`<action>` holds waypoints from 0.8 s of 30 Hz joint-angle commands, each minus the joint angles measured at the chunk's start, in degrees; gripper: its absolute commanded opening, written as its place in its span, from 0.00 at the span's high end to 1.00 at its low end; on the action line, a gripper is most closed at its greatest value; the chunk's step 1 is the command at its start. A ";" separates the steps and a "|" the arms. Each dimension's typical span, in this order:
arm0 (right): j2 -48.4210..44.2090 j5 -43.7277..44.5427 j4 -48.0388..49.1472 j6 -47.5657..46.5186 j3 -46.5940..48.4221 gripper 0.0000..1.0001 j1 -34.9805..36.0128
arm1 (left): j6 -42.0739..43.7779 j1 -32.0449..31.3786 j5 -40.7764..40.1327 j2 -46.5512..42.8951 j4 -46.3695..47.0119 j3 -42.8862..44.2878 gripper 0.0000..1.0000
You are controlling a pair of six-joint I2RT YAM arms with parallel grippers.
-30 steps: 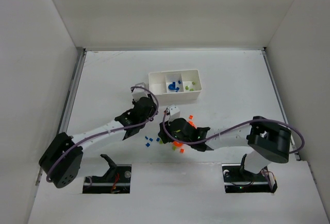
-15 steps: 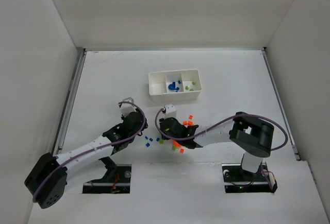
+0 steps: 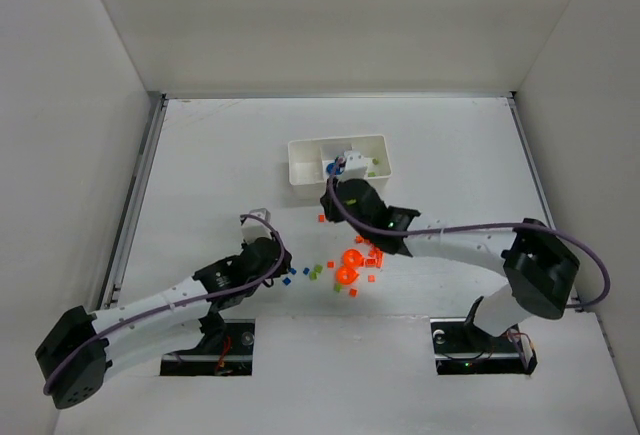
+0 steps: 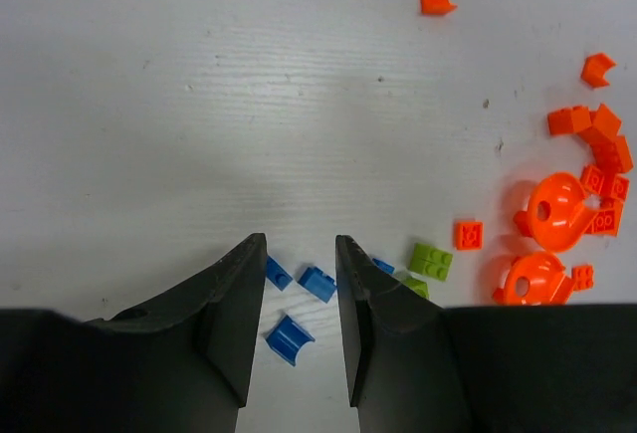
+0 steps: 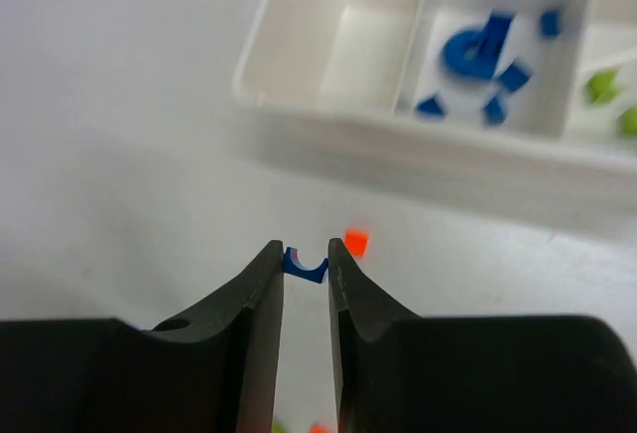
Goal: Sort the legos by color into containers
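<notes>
"Blue bricks (image 4: 318, 282) lie on the table (image 4: 199, 105), right between the fingers (image 4: 224, 324) of the left gripper (image 4: 299, 254). Is it holding one?"

"No. Its fingers are only partly open and touch nothing. Three blue ones sit close together there. I think it should line up on just one before it squeezes, or it may push the others away."

"What is next to them?"

"A green brick (image 4: 430, 260) is just beside them. The orange pieces (image 4: 557, 214) are a bit farther off to the side. Best not to bump those."

"And the right gripper (image 5: 306, 272)?"

"It pinches a little blue arch (image 5: 305, 263) at the very tips of its fingers. The hold looks thin, so I think slow moves are best, or the arch could slip out."

"Where does the arch go?"

"Past the small orange brick (image 5: 356, 243) on the table, then up over the front wall of the white tray (image 5: 338, 122). The tray is just ahead."

"Which box?"

"The middle box (image 5: 463, 95). The other blue pieces (image 5: 478, 45) are in it. Some green bits (image 5: 600, 85) are in the box next to it, so a bad aim would mix the colours."

"So how should it drop the arch?"

"Lift high enough to clear the wall. Stop over the middle box, go low, then open the fingers. A drop from high up might bounce over the thin walls."
</notes>
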 commanded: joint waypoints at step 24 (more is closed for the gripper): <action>6.25 -1.31 3.84 -8.48 11.63 0.46 -13.93 | 0.93 -15.66 -6.59 9.01 0.79 6.07 0.71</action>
